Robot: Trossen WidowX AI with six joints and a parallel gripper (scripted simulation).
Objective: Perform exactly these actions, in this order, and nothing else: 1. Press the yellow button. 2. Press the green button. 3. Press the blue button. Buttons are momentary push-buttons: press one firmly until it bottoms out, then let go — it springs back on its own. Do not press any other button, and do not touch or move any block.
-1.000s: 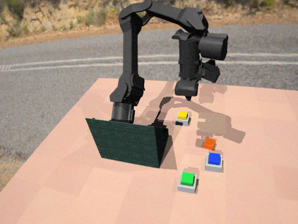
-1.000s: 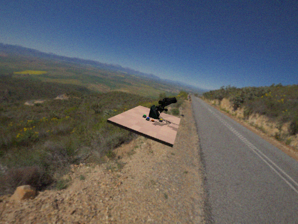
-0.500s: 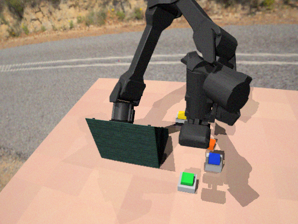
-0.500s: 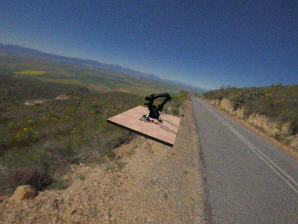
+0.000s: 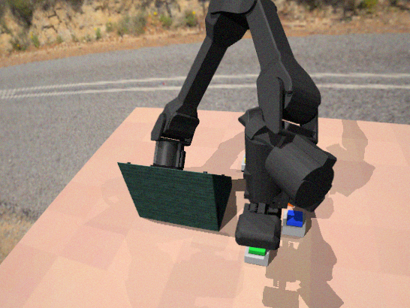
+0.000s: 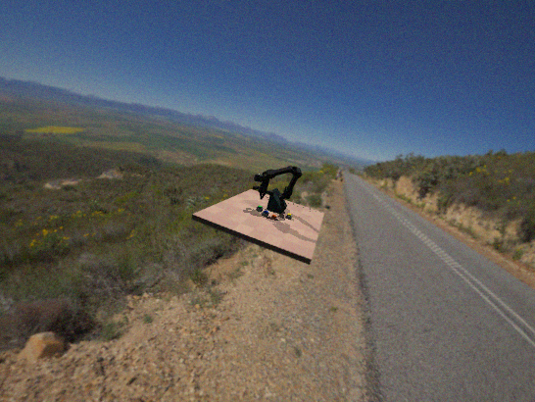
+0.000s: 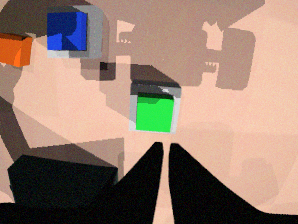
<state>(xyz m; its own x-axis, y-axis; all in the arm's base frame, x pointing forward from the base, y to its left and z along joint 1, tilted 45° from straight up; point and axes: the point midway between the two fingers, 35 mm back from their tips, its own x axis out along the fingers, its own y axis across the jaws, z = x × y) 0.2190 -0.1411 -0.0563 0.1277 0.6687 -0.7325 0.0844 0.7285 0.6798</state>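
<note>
- Road [image 5: 45, 124] [image 6: 431, 304]: grey asphalt with pale double lines, behind the tabletop in the top view; the exterior view adds scrubby hills, stony ground and blue sky.
- Tabletop [image 5: 94, 233] [image 6: 274, 237] [image 7: 240, 145]: flat, peachy pink, faintly patched, crossed by the arm's shadows; its dark edge shows in the exterior view.
- Stand [image 5: 176, 199] [image 6: 276, 202] [image 7: 62, 182]: dark green, finely streaked, slant-sided; the black arm [image 5: 203, 71] [image 6: 281, 172] rises behind its front face in the top view.
- Yellow button [image 5: 243, 164] [image 6: 289, 216]: mostly behind the arm in the top view, outside the wrist view.
- Green button [image 5: 257, 252] [image 6: 260, 208] [image 7: 155, 114]: square cap on a pale grey base, partly covered from above, plain in the wrist view.
- Claw [image 5: 258, 231] [image 6: 262, 195] [image 7: 165, 149]: over the green button's area, black tapered fingers together, gripping nothing; the top view hides their tips. Contact with the cap cannot be told.
- Orange block [image 5: 290, 205] [image 6: 273, 216] [image 7: 15, 50]: only a sliver from above, near the blue button.
- Blue button [image 5: 294, 218] [image 6: 266, 213] [image 7: 66, 31]: square cap, grey base, right of the green one in the top view.
</note>
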